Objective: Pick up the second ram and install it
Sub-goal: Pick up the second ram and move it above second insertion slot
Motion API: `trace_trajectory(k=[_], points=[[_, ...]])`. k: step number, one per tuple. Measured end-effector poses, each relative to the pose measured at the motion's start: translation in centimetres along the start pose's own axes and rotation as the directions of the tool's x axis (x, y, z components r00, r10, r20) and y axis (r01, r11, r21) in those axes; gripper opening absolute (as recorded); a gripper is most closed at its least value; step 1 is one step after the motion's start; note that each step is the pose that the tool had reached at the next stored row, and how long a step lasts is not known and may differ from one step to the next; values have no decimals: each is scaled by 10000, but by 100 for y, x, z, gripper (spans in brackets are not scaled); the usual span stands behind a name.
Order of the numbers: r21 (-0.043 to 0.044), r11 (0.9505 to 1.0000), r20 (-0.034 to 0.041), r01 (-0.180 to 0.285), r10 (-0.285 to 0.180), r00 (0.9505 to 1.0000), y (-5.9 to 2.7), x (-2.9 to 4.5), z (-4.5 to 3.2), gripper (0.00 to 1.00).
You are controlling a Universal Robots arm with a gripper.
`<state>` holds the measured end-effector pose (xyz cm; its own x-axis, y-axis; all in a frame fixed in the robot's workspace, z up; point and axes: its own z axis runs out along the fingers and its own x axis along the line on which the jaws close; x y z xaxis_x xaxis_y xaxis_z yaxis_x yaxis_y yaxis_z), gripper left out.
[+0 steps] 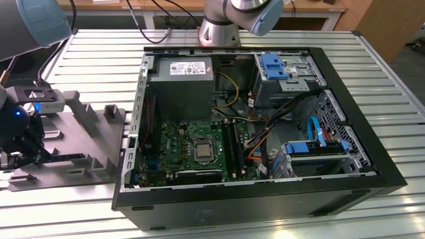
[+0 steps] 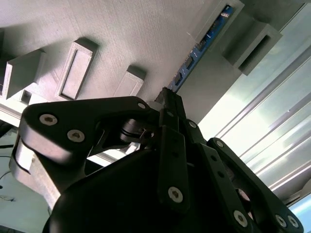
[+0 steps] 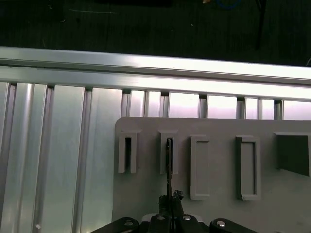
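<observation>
In the exterior view my fingers (image 1: 25,143) hang over the grey holder tray (image 1: 83,149) on the table (image 1: 93,59), at nine o'clock of the open computer case (image 1: 265,204), on the exterior view's left. In the second wrist view the second ram (image 2: 203,47) stands on edge in a tray slot, and my fingers (image 2: 171,103) are drawn narrow, pinching its near end as far as I can judge. In the first wrist view the second ram (image 3: 168,162) shows as a thin blade. I judge it light, stiff and brittle, best held by its bare edges, clear of the chips.

The ribbed metal table (image 1: 385,74) carries 1 open black computer case (image 1: 265,209) and 1 grey holder plate (image 1: 63,142) beside it.
</observation>
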<state>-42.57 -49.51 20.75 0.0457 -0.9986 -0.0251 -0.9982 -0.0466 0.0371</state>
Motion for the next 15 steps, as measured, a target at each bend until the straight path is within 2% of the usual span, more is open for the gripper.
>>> trace_trajectory(k=[7, 10, 15], points=[[-1, 10000, -1, 0, 0, 10000, 0, 0, -3, 12], [-2, 10000, -1, -1, 1, 10000, 3, -2, -63, 12], [-2, 10000, -2, -1, 1, 10000, 8, -5, -214, 12]])
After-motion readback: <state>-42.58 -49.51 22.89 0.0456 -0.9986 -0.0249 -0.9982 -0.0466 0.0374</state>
